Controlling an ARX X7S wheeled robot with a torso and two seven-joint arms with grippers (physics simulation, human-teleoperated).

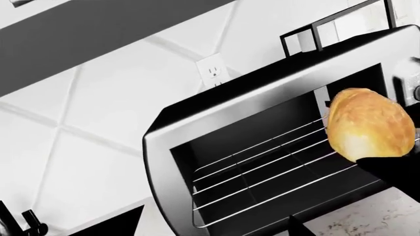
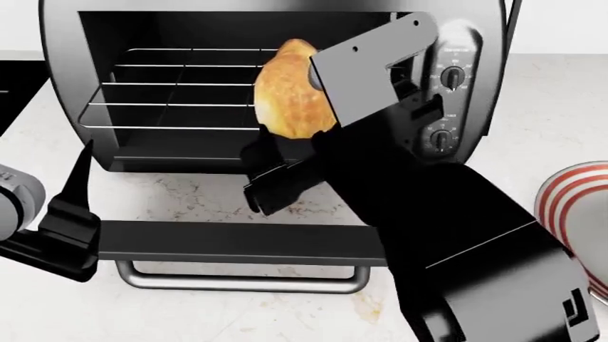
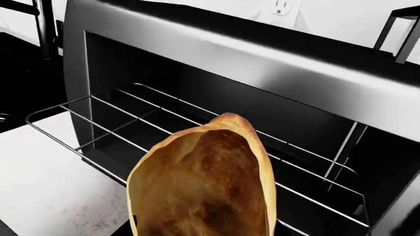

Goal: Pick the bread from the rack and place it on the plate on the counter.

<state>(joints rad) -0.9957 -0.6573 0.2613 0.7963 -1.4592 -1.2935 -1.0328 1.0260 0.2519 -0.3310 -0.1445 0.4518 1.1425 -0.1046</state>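
Observation:
The bread (image 2: 290, 89), a golden oval roll, stands on end between the fingers of my right gripper (image 2: 304, 121), just in front of the open toaster oven and a little above the rack (image 2: 171, 92). It fills the lower middle of the right wrist view (image 3: 203, 187) and also shows in the left wrist view (image 1: 371, 123). The wire rack (image 1: 262, 167) is bare. The plate (image 2: 560, 206), red and white ringed, is cut by the right edge on the counter (image 2: 238, 306). My left gripper (image 2: 62, 228) sits by the left end of the oven door; its jaws are not clear.
The black oven door (image 2: 238, 242) lies open and flat over the counter, its steel handle (image 2: 247, 278) towards me. The oven's knobs (image 2: 446, 107) are right of the opening. A wall outlet (image 1: 213, 71) is behind the oven. A black stovetop edge (image 2: 10, 92) is at far left.

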